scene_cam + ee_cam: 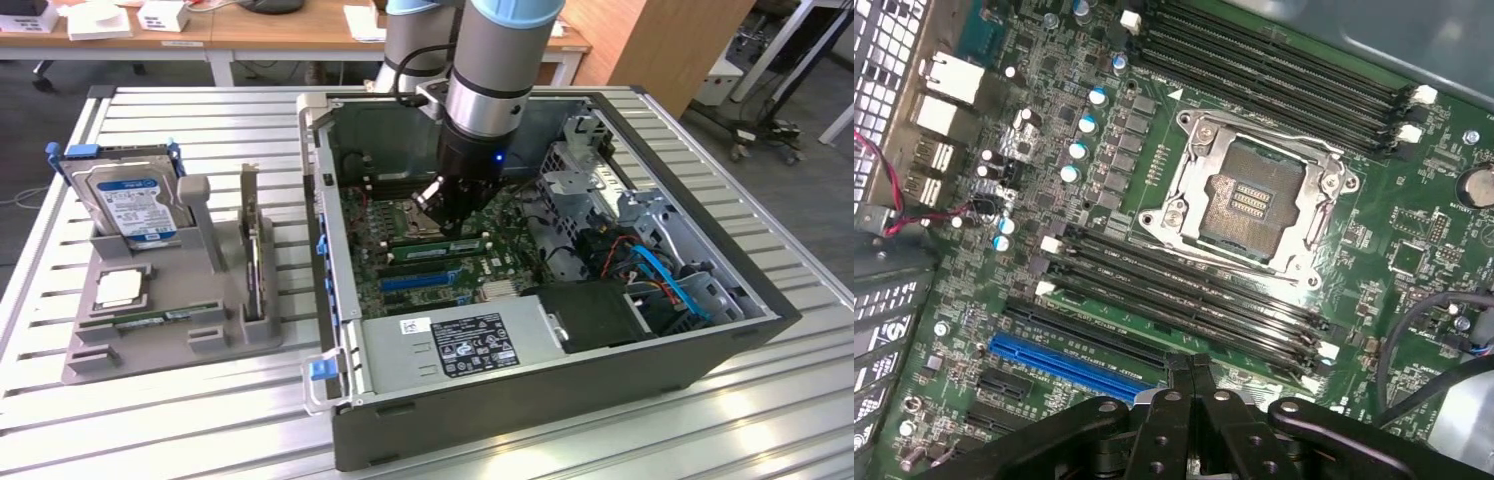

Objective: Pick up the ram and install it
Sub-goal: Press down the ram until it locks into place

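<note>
A: How are the fingers (1192, 372) set?
B: Pressed together with nothing between, low over the memory slots (1184, 290) inside the computer case (534, 400).
A: And the ram (167, 317)?
B: In a memory slot on the motherboard, below the gripper. Squareness to its long edges is judged essential.

The tool (443, 208) hangs inside the open computer case (534, 400), over its motherboard (441, 270).
</note>
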You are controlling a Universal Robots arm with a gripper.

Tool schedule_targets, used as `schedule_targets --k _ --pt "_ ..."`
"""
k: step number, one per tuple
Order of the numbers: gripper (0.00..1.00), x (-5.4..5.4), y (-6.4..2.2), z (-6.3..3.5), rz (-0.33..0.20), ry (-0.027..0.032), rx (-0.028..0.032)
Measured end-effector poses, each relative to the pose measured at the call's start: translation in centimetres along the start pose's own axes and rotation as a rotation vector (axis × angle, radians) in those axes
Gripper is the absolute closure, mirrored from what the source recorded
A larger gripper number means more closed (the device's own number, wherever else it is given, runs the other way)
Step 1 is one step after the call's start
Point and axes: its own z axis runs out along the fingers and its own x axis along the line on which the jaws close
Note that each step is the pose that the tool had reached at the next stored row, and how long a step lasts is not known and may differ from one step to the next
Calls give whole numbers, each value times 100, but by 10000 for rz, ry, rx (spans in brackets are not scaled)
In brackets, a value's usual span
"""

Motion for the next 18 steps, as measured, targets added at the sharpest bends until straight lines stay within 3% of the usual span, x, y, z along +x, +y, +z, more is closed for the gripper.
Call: schedule_targets --k 5,18 --pt "91 -1 0 2 44 -2 -3" --pt "91 -1 0 3 2349 -36 16"
